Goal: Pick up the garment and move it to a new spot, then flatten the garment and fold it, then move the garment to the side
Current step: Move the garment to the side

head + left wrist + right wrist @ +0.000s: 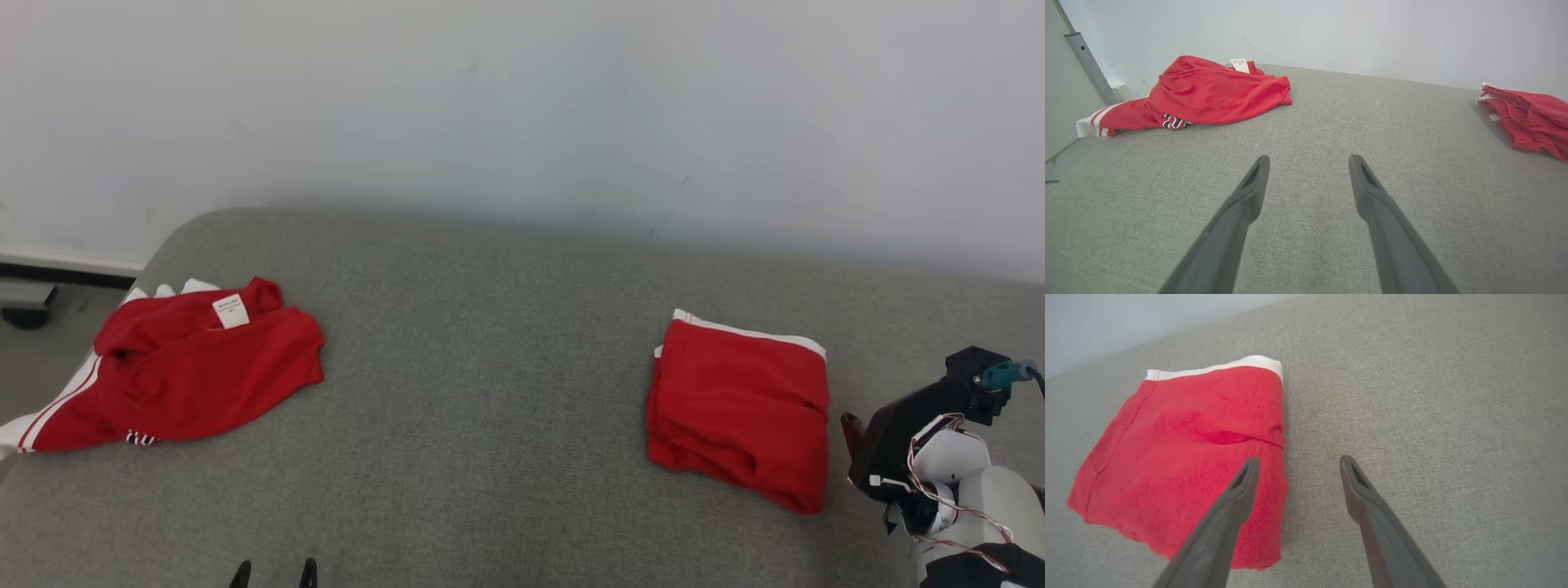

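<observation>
Over at the left end of the worktop (490, 392) sits the crumpled red garment (196, 376), folded garment (739, 404) parked right, left tool (1308, 161) and right tool (1298, 461) both spread, empty, so best reach low and pinch an outer hem.

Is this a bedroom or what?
Maybe, but I can't be sure. It's indoors: a grey padded surface, like a bed or sofa, sits against a white wall. A crumpled garment and a folded garment lie on it, so it's likely a clothes-folding spot.
</observation>
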`<state>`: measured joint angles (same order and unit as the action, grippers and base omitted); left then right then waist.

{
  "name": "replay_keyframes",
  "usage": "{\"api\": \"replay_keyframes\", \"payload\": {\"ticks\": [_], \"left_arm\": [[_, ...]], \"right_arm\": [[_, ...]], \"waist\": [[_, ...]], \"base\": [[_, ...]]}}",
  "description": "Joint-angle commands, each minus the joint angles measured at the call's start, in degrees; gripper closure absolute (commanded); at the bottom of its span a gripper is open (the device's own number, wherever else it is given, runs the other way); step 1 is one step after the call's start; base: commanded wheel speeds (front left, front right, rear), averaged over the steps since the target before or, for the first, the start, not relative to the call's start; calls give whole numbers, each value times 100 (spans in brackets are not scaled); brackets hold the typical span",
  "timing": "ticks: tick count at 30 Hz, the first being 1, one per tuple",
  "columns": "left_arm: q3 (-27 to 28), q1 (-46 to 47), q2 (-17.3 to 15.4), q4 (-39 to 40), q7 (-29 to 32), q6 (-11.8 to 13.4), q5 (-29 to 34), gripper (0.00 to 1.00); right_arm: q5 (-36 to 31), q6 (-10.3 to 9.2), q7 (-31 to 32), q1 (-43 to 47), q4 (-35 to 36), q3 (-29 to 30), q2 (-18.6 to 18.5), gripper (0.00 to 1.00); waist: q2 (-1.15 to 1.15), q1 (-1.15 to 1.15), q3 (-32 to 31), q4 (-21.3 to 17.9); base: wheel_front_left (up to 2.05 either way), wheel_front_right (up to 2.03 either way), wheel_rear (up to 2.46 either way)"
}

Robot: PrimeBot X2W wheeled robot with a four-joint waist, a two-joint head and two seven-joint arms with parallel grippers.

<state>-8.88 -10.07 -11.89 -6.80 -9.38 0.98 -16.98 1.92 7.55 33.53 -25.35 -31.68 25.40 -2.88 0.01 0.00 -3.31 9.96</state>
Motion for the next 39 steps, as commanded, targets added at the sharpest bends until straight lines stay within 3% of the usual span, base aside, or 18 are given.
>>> {"api": "replay_keyframes", "payload": {"ticks": [1, 6, 12, 13, 14, 15, 16, 17, 22, 27, 35, 39], "left_arm": [[-11, 161, -39, 52, 18, -38, 38, 0], [-15, 288, -79, 38, -47, -64, 12, 0], [-44, 382, -86, -73, -118, -87, -11, 0], [-63, 406, -84, -91, -124, -103, -8, 0], [-74, 433, -82, -106, -141, -91, -9, 0], [-84, 455, -83, -126, -153, -104, -12, 0], [-92, 469, -84, -136, -170, -117, -16, 0], [-102, 470, -89, -145, -175, -132, -17, 0], [-74, 540, -102, -141, -245, -123, -71, 0], [91, 595, -113, -26, -343, -107, -225, 0], [286, 780, -208, 592, -481, -33, -175, 0], [170, 1001, -263, 1135, -393, -20, -42, 0]], "right_arm": [[-205, -10, -3, -204, -245, 163, 6, 0], [-674, -10, -159, -591, -889, 670, 3, 0], [-893, -10, -290, -852, -1595, 870, 3, 0], [-911, -10, -277, -867, -1723, 904, 12, 7], [-968, -10, -260, -873, -1845, 911, 16, 27], [-1028, -10, -257, -864, -1932, 922, 24, 62], [-1089, -10, -259, -874, -2003, 919, 30, 85], [-1170, -10, -299, -880, -2034, 911, 30, 100], [-1498, -16, -491, -910, -2017, 712, -53, 100], [-1674, -16, -629, -881, -2048, -117, -336, 100], [-1644, -12, -932, -875, -1782, -1487, -1292, 100], [-1594, -12, -1262, -981, -1569, -1837, -1798, 100]], "waist": [[-1, 0, 451, 454], [-1, 0, 719, 651], [-1, 0, 790, 665], [-1, 0, 792, 648], [-1, 0, 792, 619], [-1, 0, 788, 591], [-1, 0, 784, 552], [-1, 0, 783, 511], [-1, 0, 808, 174], [-1, 0, 925, -375], [-1, 0, 1420, -1336], [-1, 0, 1758, -1691]], "base": [[0, 0, 0], [0, 0, 0], [0, 0, 0], [0, 0, 0], [0, 0, 0], [0, 0, 0], [0, 0, 0], [0, 0, 0], [0, 0, 0], [0, 0, 0], [0, 0, 0], [0, 0, 0]]}}
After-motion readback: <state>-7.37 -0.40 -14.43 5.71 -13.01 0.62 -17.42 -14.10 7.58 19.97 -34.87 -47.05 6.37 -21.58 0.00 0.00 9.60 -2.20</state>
